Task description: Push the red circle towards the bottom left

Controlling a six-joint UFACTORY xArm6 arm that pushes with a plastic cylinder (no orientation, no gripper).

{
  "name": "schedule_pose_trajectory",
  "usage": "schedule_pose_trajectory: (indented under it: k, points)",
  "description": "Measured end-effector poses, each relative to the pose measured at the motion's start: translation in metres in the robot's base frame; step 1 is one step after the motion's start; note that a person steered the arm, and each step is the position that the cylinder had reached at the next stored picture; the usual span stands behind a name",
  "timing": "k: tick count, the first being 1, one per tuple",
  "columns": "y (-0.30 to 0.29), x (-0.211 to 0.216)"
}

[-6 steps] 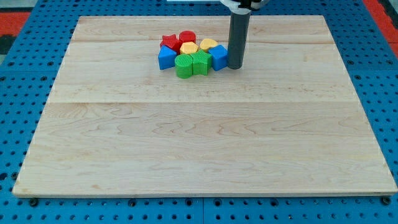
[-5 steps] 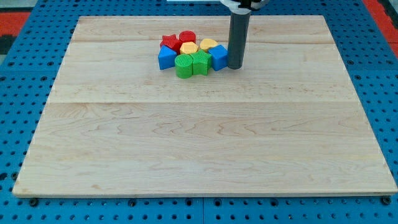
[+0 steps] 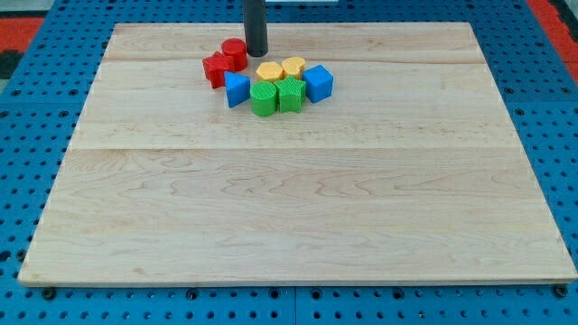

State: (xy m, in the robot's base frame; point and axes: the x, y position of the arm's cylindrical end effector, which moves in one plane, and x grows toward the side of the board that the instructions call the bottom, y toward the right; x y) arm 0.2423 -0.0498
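Red circle beside red star; my tip just right, holding nothing

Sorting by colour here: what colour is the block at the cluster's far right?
Blue: the blue block, seen in the camera view.

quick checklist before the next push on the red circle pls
1. My tip close to the red circle: ok, it stands just at the view's right of it.
2. Tip on the correct side for a bottom-left push: ok, roughly; slightly higher would suit better.
3. Path toward bottom left free: not ok, the red star touches the circle on that side.
4. Blue block out of the line: cannot tell, it sits close below.
5. Space on the board beyond: ok.
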Motion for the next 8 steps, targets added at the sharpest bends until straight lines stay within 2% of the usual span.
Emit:
schedule_pose_trajectory:
  k: [1,2,3,4,5,7,8]
  points:
    - [-0.021,-0.019]
    - [-0.033,0.079]
    - [-0.014,0.088]
    - [-0.018,0.084]
    - [-0.050,0.131]
    - [-0.060,0.088]
    - [-0.094,0.103]
